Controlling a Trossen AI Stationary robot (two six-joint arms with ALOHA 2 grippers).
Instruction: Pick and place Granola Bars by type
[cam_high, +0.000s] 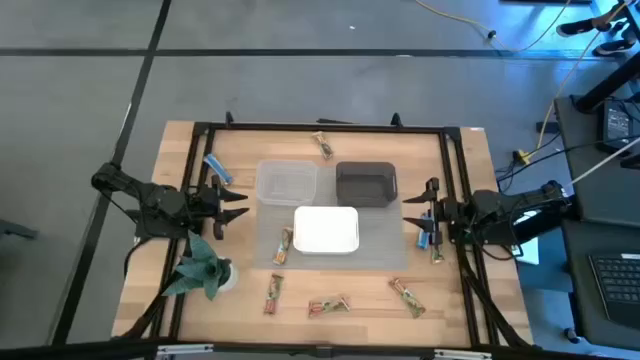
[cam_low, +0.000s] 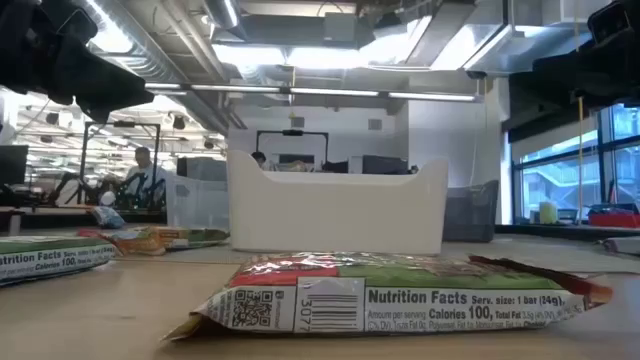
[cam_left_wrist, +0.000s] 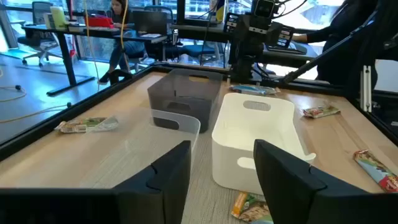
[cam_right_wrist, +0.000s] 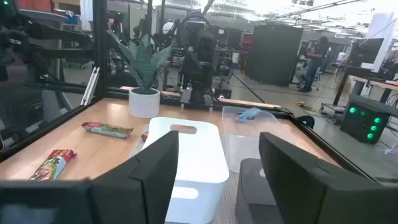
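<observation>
Around the white tub, clear tub and dark tub, the Granola Bars lie scattered, none binned; mixing types or fumbling a bar lying against a tub seems likeliest. Left gripper and right gripper hover part open, empty.

- Three tubs crowd the table's middle: a clear tub, a dark tub and a white tub, touching or nearly so.
- You have open wood along the front edge, broken by scattered bars.
- A paper plant blocks the front left corner.
- A black frame rims the table.
</observation>
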